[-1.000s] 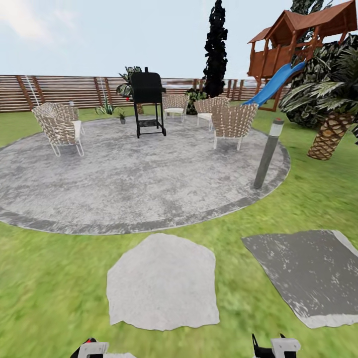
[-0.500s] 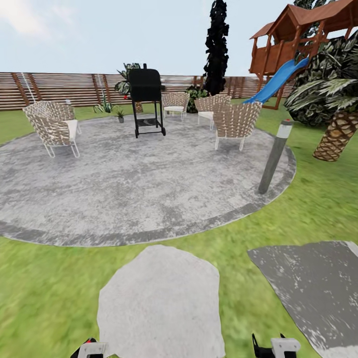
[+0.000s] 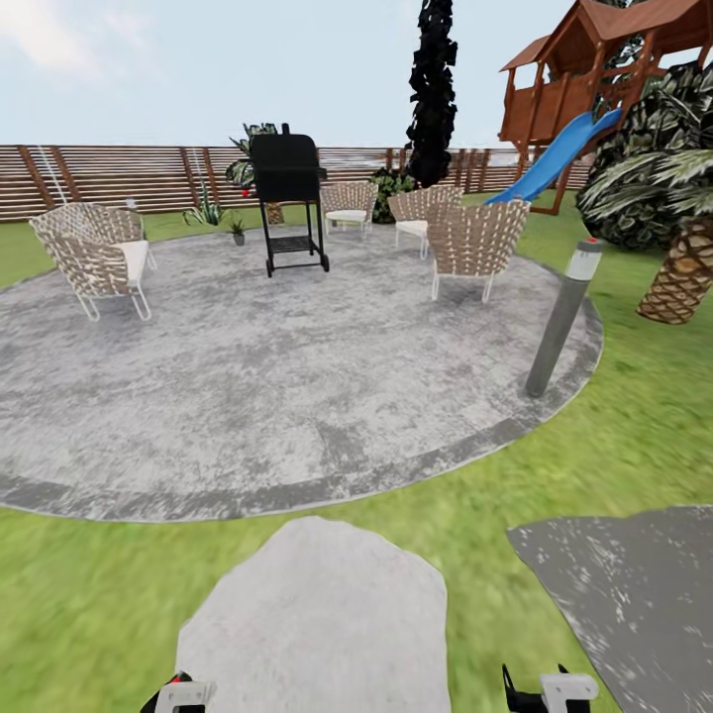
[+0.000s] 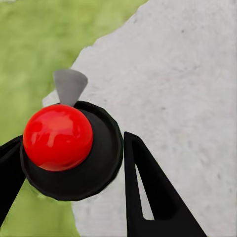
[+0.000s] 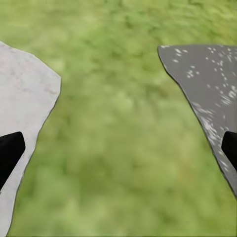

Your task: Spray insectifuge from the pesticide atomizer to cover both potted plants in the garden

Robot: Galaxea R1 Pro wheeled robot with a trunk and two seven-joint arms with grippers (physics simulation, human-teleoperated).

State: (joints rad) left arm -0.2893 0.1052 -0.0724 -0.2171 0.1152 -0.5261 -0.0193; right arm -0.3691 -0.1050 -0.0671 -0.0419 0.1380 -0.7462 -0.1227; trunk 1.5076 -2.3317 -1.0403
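Risk: on the way to the far side of the patio [image 3: 277, 376], the base could clip the grill [image 3: 289, 203], a wicker chair [image 3: 473, 243] or the bollard lamp [image 3: 562, 317]. The left gripper [image 4: 74, 143] appears clamped on the pesticide atomizer [image 4: 58, 136], seen cap-on; a jolt could loosen it. The right gripper [image 5: 118, 148] is spread and holds nothing. Count: four chairs, one grill, one lamp, two stepping stones [image 3: 317, 614], and one small potted plant [image 3: 238, 230] by the fence; a second is not identifiable.

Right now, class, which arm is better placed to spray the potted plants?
Left: the left gripper clasps the pesticide atomizer; the right gripper is open and empty above the grass.
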